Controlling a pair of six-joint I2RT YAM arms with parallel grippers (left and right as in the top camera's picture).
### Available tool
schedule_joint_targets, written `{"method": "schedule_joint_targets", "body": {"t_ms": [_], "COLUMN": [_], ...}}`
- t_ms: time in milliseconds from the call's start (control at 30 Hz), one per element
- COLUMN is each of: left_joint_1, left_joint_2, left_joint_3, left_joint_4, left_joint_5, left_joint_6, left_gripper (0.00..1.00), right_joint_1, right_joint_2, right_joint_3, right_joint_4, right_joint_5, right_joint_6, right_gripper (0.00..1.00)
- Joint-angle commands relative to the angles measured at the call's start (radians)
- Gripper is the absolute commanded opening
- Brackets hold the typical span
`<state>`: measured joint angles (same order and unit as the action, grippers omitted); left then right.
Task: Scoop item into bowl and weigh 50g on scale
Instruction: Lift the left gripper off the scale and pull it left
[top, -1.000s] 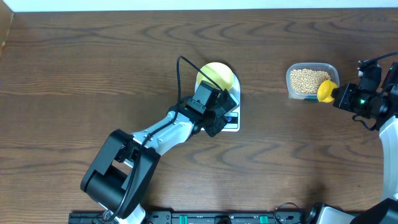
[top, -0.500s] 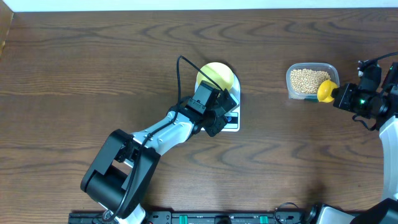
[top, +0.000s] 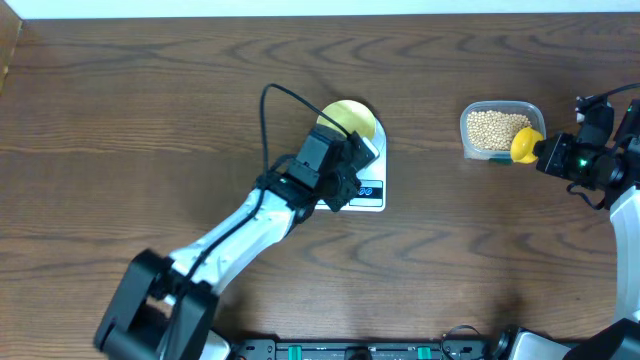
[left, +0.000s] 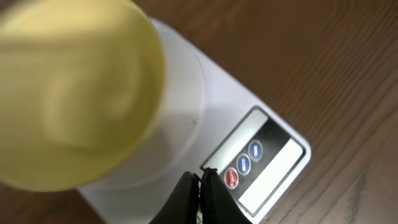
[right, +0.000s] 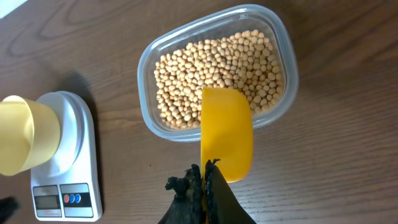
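Note:
The pale yellow-green bowl (top: 352, 118) (left: 68, 93) (right: 22, 134) stands on the white scale (top: 372, 197) (left: 186, 118) (right: 74, 168). My left gripper (top: 350, 193) (left: 200, 177) is shut and empty, its tips just beside the red button (left: 231, 178) on the scale's front panel. A clear tub (top: 502, 128) (right: 283, 93) holds the tan beans (top: 495, 127) (right: 217, 68). My right gripper (top: 543, 150) (right: 204, 171) is shut on the handle of the yellow scoop (top: 523, 146) (right: 227, 134), whose cup hangs over the tub's near rim; no beans show in it.
Two blue buttons (left: 250, 157) and a pale display (left: 270, 177) sit on the scale's panel. Dark wooden table (top: 120, 120) surrounds everything. The left arm (top: 230, 240) stretches diagonally from the front left towards the scale.
The left arm has swung its elbow leftward and its gripper has risen over the scale's front. The right arm and scoop have not moved.

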<state>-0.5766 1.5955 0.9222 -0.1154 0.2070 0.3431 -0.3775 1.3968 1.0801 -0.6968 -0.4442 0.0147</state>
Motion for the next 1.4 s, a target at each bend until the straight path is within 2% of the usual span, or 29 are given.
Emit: {"method": "schedule_joint_targets", "body": {"t_ms": [0,100,467,600,700,733,900,1000,1167,1233,1267,1300,1333,1367], "left_joint_1": [0.008,0.018,0.024,0.033,0.061,0.085,0.176,0.236,0.285,0.286,0.286,0.286,0.285,0.285], "left_joint_2": [-0.027,-0.029,-0.029,-0.057,-0.103,-0.134,-0.241,-0.309,-0.391,-0.405,-0.408,-0.408,-0.408,-0.406], "left_joint_3": [0.000,0.000,0.000,0.000,0.000,0.000,0.000,0.000,0.000,0.000,0.000,0.000,0.000,0.000], "left_joint_4": [-0.002,-0.002,0.013,0.011,-0.008,-0.031,-0.159,-0.273,-0.397,-0.407,-0.407,-0.407,-0.407,-0.409], "left_joint_5": [-0.013,-0.013,-0.009,-0.007,0.072,0.136,0.270,0.284,0.281,0.270,0.271,0.272,0.272,0.272], "left_joint_6": [-0.027,-0.090,-0.103,-0.164,-0.185,-0.186,-0.184,-0.172,-0.068,-0.067,-0.067,-0.068,-0.068,-0.068], "left_gripper": [0.08,0.08,0.08,0.08,0.08,0.08,0.08,0.08,0.09,0.17,0.26,0.45,0.85,0.93], "right_joint_1": [0.005,0.005,0.005,0.005,0.005,0.005,0.005,0.005,0.006,0.006,0.006,0.006,0.006,0.006], "right_joint_2": [0.004,0.004,0.004,0.004,0.004,0.004,0.004,0.004,0.004,0.004,0.004,0.004,0.004,0.004], "right_joint_3": [0.011,0.011,0.011,0.011,0.011,0.011,0.011,0.011,0.011,0.011,0.011,0.011,0.011,0.011], "right_joint_4": [0.002,0.002,0.008,0.006,0.006,0.006,0.007,0.005,0.006,0.006,0.006,0.006,0.007,0.008], "right_joint_5": [0.005,0.005,0.005,0.003,-0.003,-0.016,-0.045,-0.045,-0.045,-0.045,-0.045,-0.045,-0.045,-0.045], "right_joint_6": [-0.017,-0.024,-0.023,-0.023,-0.023,-0.024,-0.033,-0.039,-0.039,-0.039,-0.039,-0.039,-0.039,-0.039], "right_gripper": [0.01,0.01,0.01,0.01,0.01,0.01,0.01,0.01,0.01,0.01,0.01,0.01,0.01,0.01]}}
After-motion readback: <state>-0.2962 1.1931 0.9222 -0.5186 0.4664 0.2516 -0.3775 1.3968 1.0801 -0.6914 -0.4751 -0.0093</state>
